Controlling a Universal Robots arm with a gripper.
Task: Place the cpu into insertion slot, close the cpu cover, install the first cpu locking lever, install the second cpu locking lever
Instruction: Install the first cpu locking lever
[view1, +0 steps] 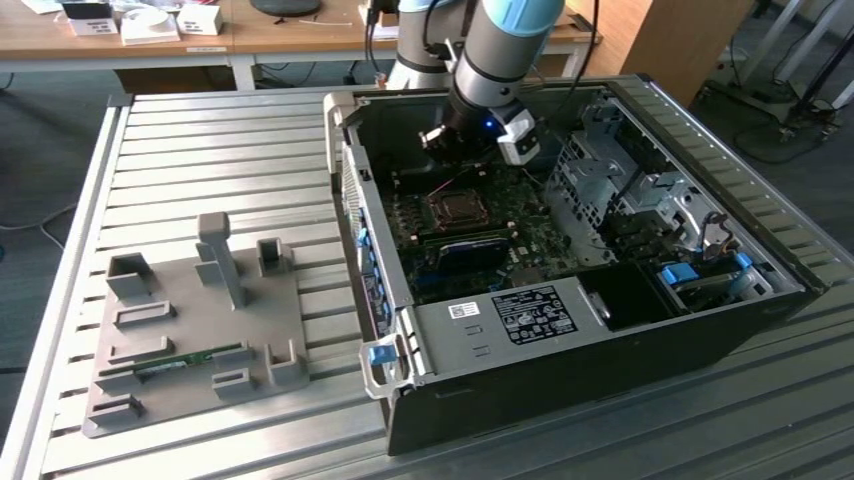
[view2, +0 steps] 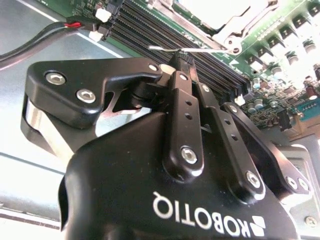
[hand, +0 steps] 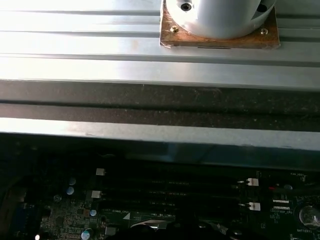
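Exterior view: your arm is reaching down into the open black computer case (view1: 561, 390), which is lying on the ribbed aluminium table (view1: 200, 140). The black claw (view1: 445, 143) is hanging over the green motherboard (view1: 541, 225), just past the square dark insertion slot with the silvery rim (view1: 458, 207), on the side away from the camera.

Second wrist view: the claw is reading as clenched, with both black fingers (view2: 181, 110) pressing together. Their tips are sitting right at a thin silvery wire locking lever (view2: 210, 49) sticking out from the socket's corner over the memory slots. The wire isn't pinched between the tips, just passing behind them. The square silvery cpu cover with the window cut-out (view2: 227, 31) is looking flat over the socket. The pale square cpu (view2: 215, 7) is showing through that window, so it's sitting in the slot. Long black memory slots (view2: 150, 30) are running between the claw and the socket.

First wrist view: you're looking across the memory slots at the table slats beyond the case.

On the exterior view's left, a grey moulded fixture tray (view1: 200, 300) is resting on the table, well apart from the case. A long green memory stick (view1: 180, 362) is lying in one of its grooves.
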